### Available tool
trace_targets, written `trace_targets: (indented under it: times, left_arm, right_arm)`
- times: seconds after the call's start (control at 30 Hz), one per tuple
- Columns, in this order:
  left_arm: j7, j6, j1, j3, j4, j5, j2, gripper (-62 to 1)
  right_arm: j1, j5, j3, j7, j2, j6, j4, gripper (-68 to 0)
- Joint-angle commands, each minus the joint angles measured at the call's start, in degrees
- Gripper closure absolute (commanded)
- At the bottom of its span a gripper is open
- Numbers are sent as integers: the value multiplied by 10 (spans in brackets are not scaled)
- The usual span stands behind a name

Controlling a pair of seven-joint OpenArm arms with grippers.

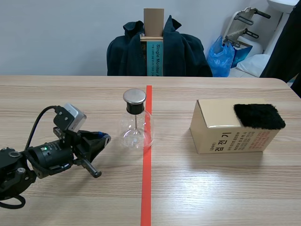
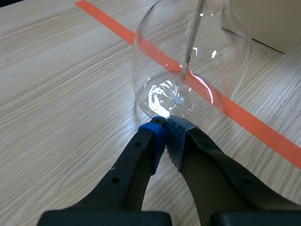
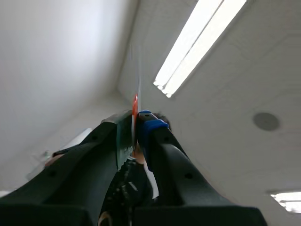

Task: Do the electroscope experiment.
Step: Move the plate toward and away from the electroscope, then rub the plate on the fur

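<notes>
Legibly, the tan box (image 1: 221, 123) reads "검전기"; left hand (image 2: 165, 123), pressed together, sits just beside the glass electroscope (image 2: 188, 70); right hand (image 3: 136, 125), aimed ceilingward, pinches a thin strip (image 3: 135, 104).

glass flask (image 1: 135, 127) right at the left fingers' (image 2: 151, 143) tips; wide passage between flask and cardboard box (image 1: 221, 134)

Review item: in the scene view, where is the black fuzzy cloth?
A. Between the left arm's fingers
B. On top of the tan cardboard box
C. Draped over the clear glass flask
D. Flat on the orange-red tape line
B: the black fuzzy cloth lies on the right end of the top of the tan cardboard box, well apart from the clear glass flask.
</notes>
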Motion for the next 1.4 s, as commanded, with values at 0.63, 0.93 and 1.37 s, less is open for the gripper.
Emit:
trace_targets:
  times: [0.63,0.93,1.37]
  left_arm:
    - [-16,-15,393,-193,464,-108,-292,-623]
    - [-19,-19,568,-336,557,-119,-301,-623]
    - [-21,-19,601,-362,575,-120,-301,-623]
  right_arm:
    - [11,68,159,-4,-2,29,64,-8]
    - [-21,-1,205,-13,-48,12,62,-8]
    - [-103,-209,174,49,-183,12,-71,-8]
